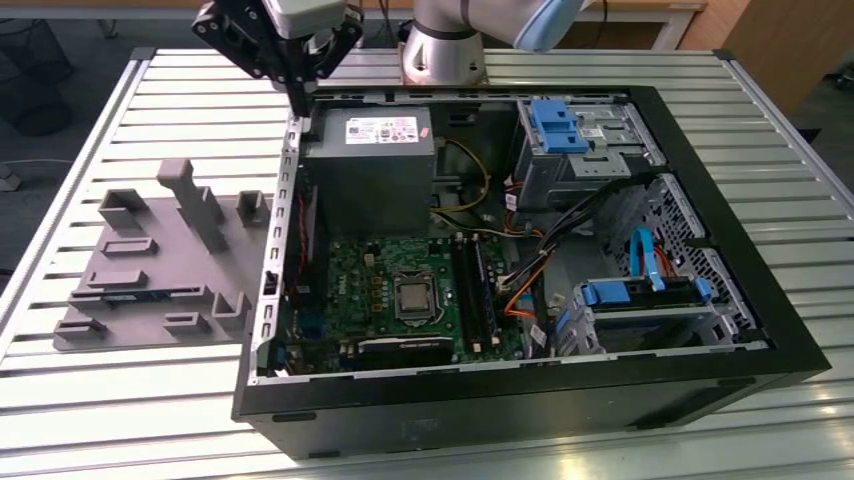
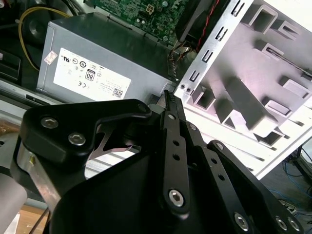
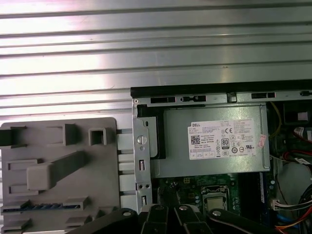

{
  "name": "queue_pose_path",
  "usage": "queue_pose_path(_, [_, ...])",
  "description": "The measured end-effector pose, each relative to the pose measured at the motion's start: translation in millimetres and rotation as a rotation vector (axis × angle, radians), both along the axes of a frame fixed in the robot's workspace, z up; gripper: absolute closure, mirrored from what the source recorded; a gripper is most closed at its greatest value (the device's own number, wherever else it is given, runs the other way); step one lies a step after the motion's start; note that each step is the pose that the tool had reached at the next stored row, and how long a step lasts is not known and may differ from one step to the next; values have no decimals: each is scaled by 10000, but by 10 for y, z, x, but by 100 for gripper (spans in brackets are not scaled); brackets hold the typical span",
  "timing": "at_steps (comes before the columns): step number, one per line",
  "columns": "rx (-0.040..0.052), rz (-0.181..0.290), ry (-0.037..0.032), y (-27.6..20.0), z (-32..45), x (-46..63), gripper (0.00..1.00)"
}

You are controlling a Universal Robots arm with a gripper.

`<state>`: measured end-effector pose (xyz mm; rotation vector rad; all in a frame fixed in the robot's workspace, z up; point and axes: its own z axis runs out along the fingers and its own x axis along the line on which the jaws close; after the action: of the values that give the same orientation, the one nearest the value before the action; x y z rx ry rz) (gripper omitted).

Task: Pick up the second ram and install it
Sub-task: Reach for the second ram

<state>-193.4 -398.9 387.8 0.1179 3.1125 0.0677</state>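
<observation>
Directly below the fingers (image 2: 169,105), which are closed to a single point with nothing seen between them, you have the side wall of the open computer case (image 1: 534,400). The power supply (image 1: 367,170) is just beside them on the inner side of that wall. Well apart from the fingers, on the outer side, the second ram (image 3: 36,206) sits in a slot of the grey fixture (image 1: 160,270) lying on the bench (image 1: 134,400). It shows as a thin blue-green strip, apparently standing on its long edge. Expect it to be very light and stiff, yet thin and easily cracked if twisted, with smooth flat faces that may slip. You would best pinch it across its thickness, near the middle of the exposed long edge, staying off the contact edge down in the slot and pressing only gently on the chips. Count: one ram strip in the fixture, one fixture, one case, one power supply, one motherboard (image 1: 360,280). Farther from the fingers than the power supply, the black memory slots (image 1: 470,290) run side by side on that board. Their number, and whether any is filled, cannot be told.
</observation>
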Motion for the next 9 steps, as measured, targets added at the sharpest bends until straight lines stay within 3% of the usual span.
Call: queue_pose_path(9, [-1,0,3,0,-7,-54,89])
